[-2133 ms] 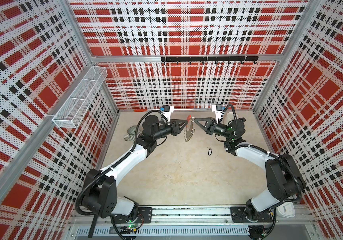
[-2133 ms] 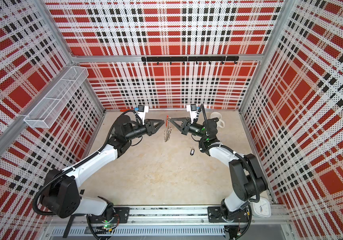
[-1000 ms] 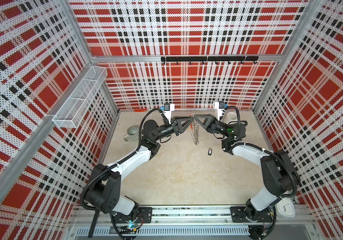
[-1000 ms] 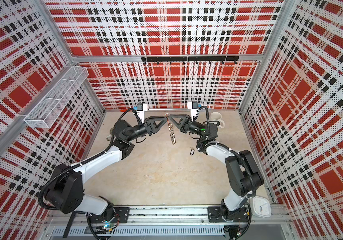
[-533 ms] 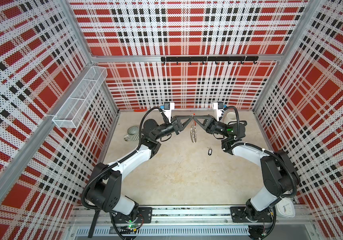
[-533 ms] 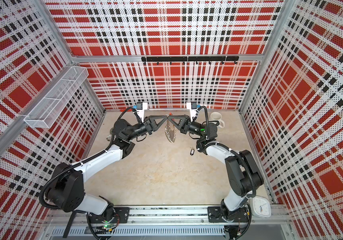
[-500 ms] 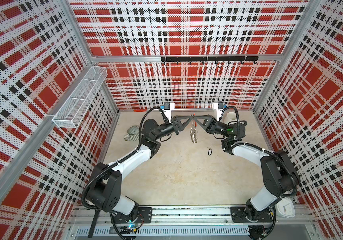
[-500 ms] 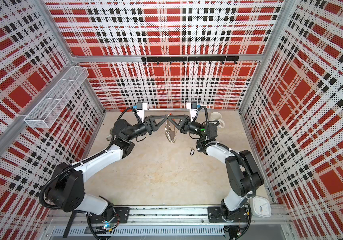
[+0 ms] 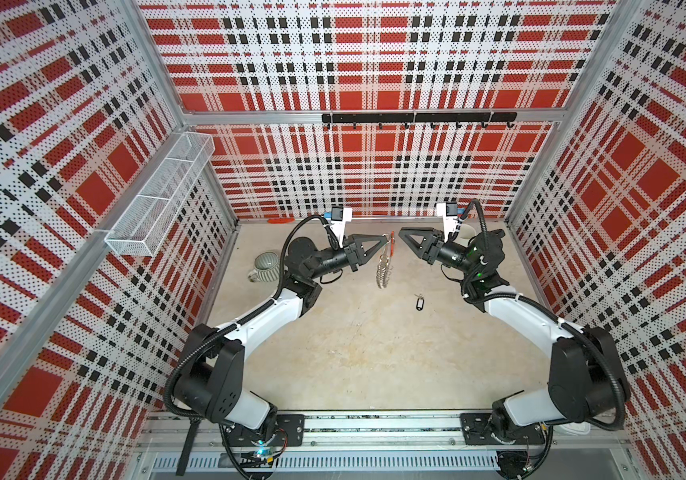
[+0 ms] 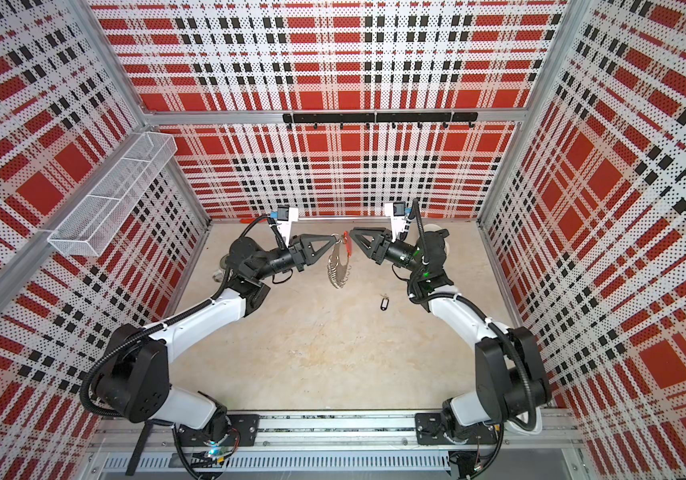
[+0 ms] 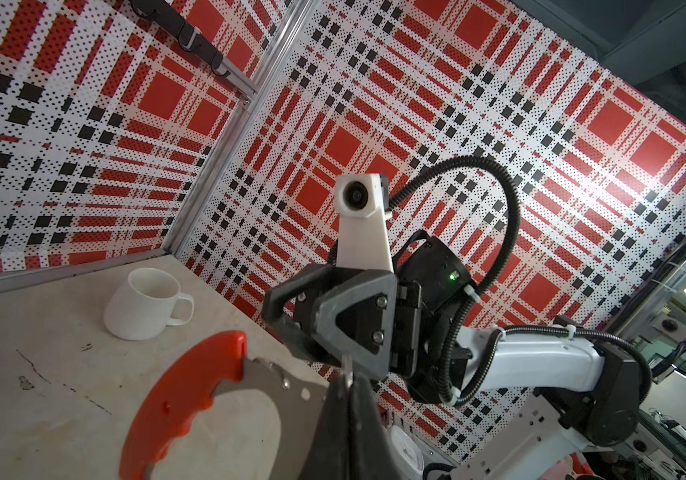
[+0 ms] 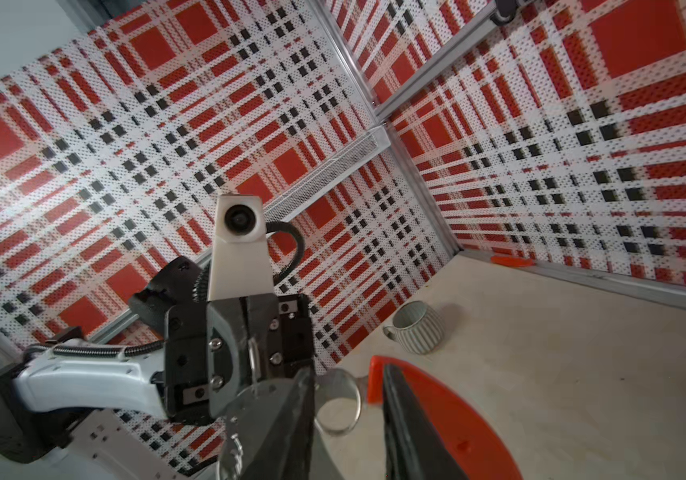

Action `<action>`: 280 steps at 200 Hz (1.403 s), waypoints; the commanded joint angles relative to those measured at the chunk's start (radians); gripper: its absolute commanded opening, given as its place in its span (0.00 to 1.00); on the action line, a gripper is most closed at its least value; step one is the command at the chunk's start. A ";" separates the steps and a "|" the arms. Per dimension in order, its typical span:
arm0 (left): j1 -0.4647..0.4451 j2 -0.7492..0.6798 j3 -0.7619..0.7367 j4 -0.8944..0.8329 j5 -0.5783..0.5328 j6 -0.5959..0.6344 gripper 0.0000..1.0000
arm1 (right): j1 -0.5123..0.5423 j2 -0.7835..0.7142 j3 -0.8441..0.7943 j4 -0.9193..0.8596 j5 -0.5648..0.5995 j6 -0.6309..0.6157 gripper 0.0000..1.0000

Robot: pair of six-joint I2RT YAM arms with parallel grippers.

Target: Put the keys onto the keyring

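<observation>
- The left end effector (image 9: 382,237) pinches the keyring (image 9: 382,268) by its top; it hangs over the far desk (image 9: 353,353), probably stiff but swinging.
- The right end effector (image 9: 402,230) is partly open and empty, just beside it.
- The keys (image 9: 418,301) lie nearer, to the right: tiny, light; pinch the black tag (image 9: 419,307).

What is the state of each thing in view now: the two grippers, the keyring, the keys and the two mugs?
left gripper: shut on the keyring
right gripper: open, holding nothing
keyring: hanging from the left gripper, off the table
keys: lying on the table, not on the keyring
grey mug: upright on the table
white mug: upright, empty
</observation>
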 commanded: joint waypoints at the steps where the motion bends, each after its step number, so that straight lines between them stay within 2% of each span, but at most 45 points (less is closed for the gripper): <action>1: 0.002 -0.011 0.030 0.026 0.024 0.001 0.00 | 0.004 -0.035 0.065 -0.288 0.070 -0.191 0.31; 38: 0.003 -0.001 0.035 0.026 0.036 -0.008 0.00 | 0.021 -0.034 0.106 -0.343 0.015 -0.262 0.36; 63: 0.005 0.004 0.037 0.023 0.039 -0.009 0.00 | 0.034 -0.023 0.126 -0.330 -0.042 -0.262 0.39; 105: 0.005 0.005 0.039 0.020 0.031 -0.009 0.00 | 0.036 -0.044 0.106 -0.273 -0.048 -0.236 0.39; 119: 0.001 0.005 0.039 0.020 0.015 -0.009 0.00 | 0.035 -0.047 0.086 -0.214 -0.062 -0.207 0.36; 153: -0.017 0.007 0.032 0.040 -0.065 -0.010 0.00 | 0.035 -0.033 0.013 0.051 -0.079 0.009 0.30; 188: -0.023 0.017 -0.008 0.179 -0.135 -0.090 0.00 | 0.035 0.036 -0.036 0.412 -0.098 0.261 0.31; 209: -0.025 0.033 -0.024 0.261 -0.161 -0.145 0.00 | 0.038 0.094 -0.030 0.541 -0.113 0.363 0.34; 280: -0.034 0.066 -0.019 0.331 -0.162 -0.199 0.00 | 0.055 0.135 0.018 0.534 -0.110 0.383 0.35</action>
